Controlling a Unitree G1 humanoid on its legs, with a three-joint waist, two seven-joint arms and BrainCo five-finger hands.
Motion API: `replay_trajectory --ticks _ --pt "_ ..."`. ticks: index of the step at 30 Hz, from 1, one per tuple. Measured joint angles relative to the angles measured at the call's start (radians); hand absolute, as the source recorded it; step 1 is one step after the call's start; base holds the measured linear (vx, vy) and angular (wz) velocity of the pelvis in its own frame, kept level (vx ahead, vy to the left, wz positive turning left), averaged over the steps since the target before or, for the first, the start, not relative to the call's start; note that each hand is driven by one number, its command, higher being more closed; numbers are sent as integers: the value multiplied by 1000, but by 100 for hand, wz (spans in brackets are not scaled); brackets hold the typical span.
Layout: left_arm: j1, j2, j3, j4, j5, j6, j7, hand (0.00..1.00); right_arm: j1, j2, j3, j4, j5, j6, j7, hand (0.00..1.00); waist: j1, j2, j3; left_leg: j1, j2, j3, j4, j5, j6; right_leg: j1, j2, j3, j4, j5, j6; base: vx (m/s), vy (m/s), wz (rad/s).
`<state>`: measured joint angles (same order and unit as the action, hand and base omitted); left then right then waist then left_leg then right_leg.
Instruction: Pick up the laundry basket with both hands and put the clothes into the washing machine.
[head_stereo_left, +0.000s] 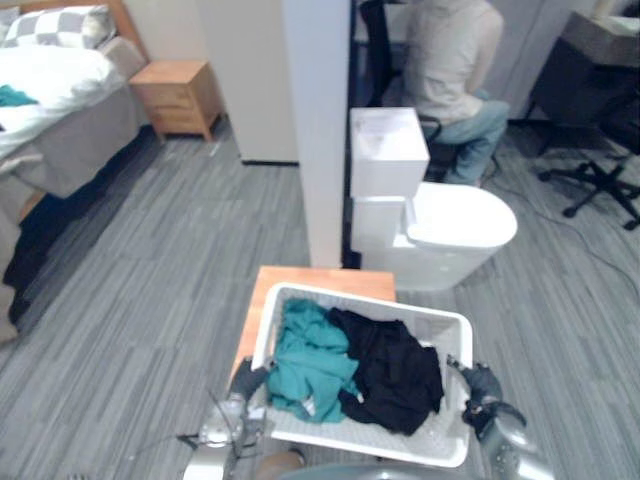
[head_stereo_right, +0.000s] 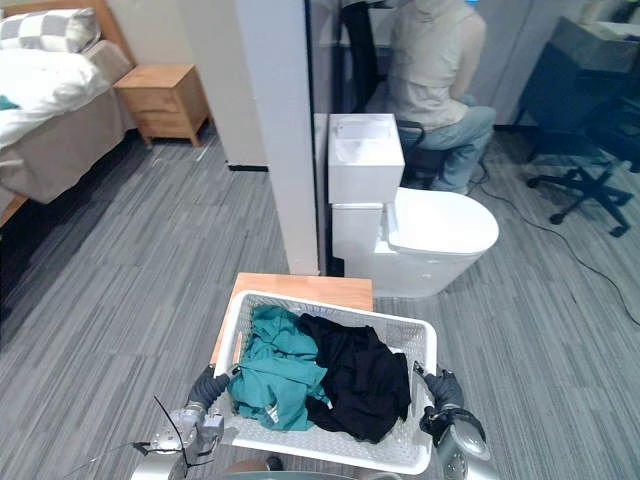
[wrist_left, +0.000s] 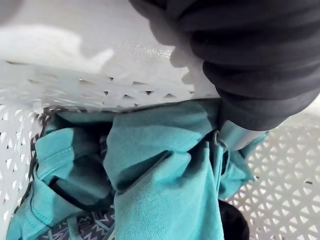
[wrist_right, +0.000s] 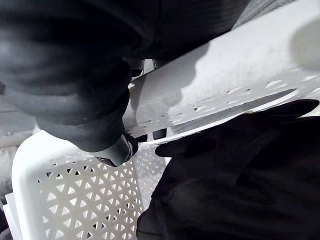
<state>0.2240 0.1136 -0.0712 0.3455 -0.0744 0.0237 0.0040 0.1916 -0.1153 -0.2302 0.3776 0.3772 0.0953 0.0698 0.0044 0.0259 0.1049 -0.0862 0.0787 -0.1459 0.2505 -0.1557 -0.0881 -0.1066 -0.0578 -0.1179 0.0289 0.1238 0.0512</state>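
Laundry basket (head_stereo_left: 362, 297) is sitting over the near end of the wooden bench (head_stereo_left: 320, 278), carrying a teal garment (head_stereo_left: 312, 360) and a black garment (head_stereo_left: 395, 375). We are holding our left hand (head_stereo_left: 248, 381) at its bench-left side and our right hand (head_stereo_left: 482, 385) at the opposite side. We cannot tell whether the fingers are clamping the rim. We are judging this the pick-up step, and the next move is calling for an even, level lift.
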Motion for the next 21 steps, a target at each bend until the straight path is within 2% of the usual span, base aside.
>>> replay_trajectory --ticks 1,2,3,4,5,6,7,8,9,10,11,12,13,14,15,16,17,19,20,21 --pt "0 4 -1 0 0 2 0 100 -2 1 0 2 0 0 -1 100 9 -2 -1 -7 4 1 -8 6 -8 -21 0 2 30 -4 -5 -51 -39 8" --pt "0 13 -1 -1 -1 5 0 100 -9 10 0 10 0 0 -1 100 11 -23 -4 1 -4 6 -3 7 -11 -43 -26 6 55 -8 -13 -25 -36 -3" --pt "-1 11 -2 -5 -1 8 1 100 -18 11 -3 24 5 -3 -4 100 15 -24 -3 -32 -8 7 149 -22 16 -56 -31 7 75 -12 -18 -22 -27 -12" --pt "1 6 -4 -5 0 11 2 100 -22 5 -3 31 6 -3 -4 100 8 -15 -7 -37 -1 -2 286 -72 15 -66 -29 15 100 -16 -19 -113 25 -30" --pt "0 0 -7 -12 1 12 0 100 -20 -4 -5 29 11 -8 -4 100 5 -4 -12 -18 12 -39 356 -110 -29 -84 -15 31 117 -24 -14 -123 36 -38" --pt "0 -6 -7 -17 2 12 1 100 -20 -6 -7 29 15 -11 -4 100 4 8 -19 0 15 -70 368 -133 -58 -100 -5 42 127 -28 -14 -241 210 -46" --pt "-4 -11 -7 -27 6 12 3 100 -19 -7 -9 29 26 -19 -4 100 -7 28 -31 27 18 -120 348 -200 -86 -132 12 62 147 -31 2 -201 206 -41" --pt "-10 -11 -8 -33 6 12 3 100 -20 -6 -9 27 38 -26 -4 100 -19 32 -34 32 15 -129 323 -247 -79 -152 16 70 155 -29 9 -341 302 -49" --pt "-22 -2 -16 -42 6 11 3 100 -14 1 -13 12 48 -29 -4 100 -28 28 -33 37 8 -112 289 -301 -11 -176 17 100 154 -16 30 -283 195 -47" --pt "-33 12 -21 -42 6 11 4 100 -12 17 -19 10 51 -32 -6 100 -22 15 -29 31 -6 -94 302 -308 -1 -180 7 127 147 -8 42 -409 222 -77" --pt "-42 41 -37 -43 6 11 7 100 8 37 -35 -9 52 -34 -7 100 -15 -22 -21 20 -37 -60 308 -300 18 -177 -9 175 98 -8 58 -423 207 -76" --pt "-53 61 -54 -44 6 11 7 100 24 59 -39 -21 57 -38 -15 100 -16 -44 -21 5 -58 -36 301 -281 45 -175 -23 205 46 -54 122 -482 263 -97" --pt "-72 69 -62 -45 6 11 6 100 30 65 -41 -43 68 -43 -29 100 -16 -43 -14 -16 -61 8 270 -250 83 -189 -25 240 19 -85 171 -368 221 -74" --pt "-79 72 -65 -46 8 10 6 100 39 73 -42 -54 77 -49 -30 100 -18 -52 -16 -30 -60 35 262 -225 90 -205 -17 258 40 -72 140 -346 210 -93" --pt "-83 87 -68 -61 9 10 5 100 58 83 -41 -67 85 -50 -32 100 -19 -88 -23 -49 -67 97 259 -203 92 -219 -12 248 98 -127 77 -318 210 -106" --pt "-87 93 -77 -67 10 10 3 100 65 90 -37 -74 94 -52 -45 100 -18 -100 -18 -61 -74 140 255 -187 111 -213 -13 247 38 -225 98 -309 216 -127" --pt "-84 92 -74 -66 10 11 4 100 54 89 -35 -67 94 -51 -48 100 -13 -83 -9 -57 -46 174 232 -173 120 -214 -15 231 17 -249 109 -288 122 -143" --pt "-87 91 -53 -68 16 12 3 100 34 77 -22 -64 94 -47 -50 100 -12 -65 -9 -39 25 302 143 -106 118 -245 22 83 108 -112 6 -313 22 -178" --pt "-98 92 -52 -69 16 12 3 100 34 84 -24 -61 110 -53 -50 100 -16 -54 -9 -29 55 348 83 -62 112 -236 39 44 209 -102 -11 -269 17 -165" --pt "-104 93 -54 -70 17 11 3 100 37 91 -28 -57 117 -61 -50 100 -19 -56 -10 -16 74 383 53 -30 99 -218 44 27 294 -116 -20 -211 -44 -147"
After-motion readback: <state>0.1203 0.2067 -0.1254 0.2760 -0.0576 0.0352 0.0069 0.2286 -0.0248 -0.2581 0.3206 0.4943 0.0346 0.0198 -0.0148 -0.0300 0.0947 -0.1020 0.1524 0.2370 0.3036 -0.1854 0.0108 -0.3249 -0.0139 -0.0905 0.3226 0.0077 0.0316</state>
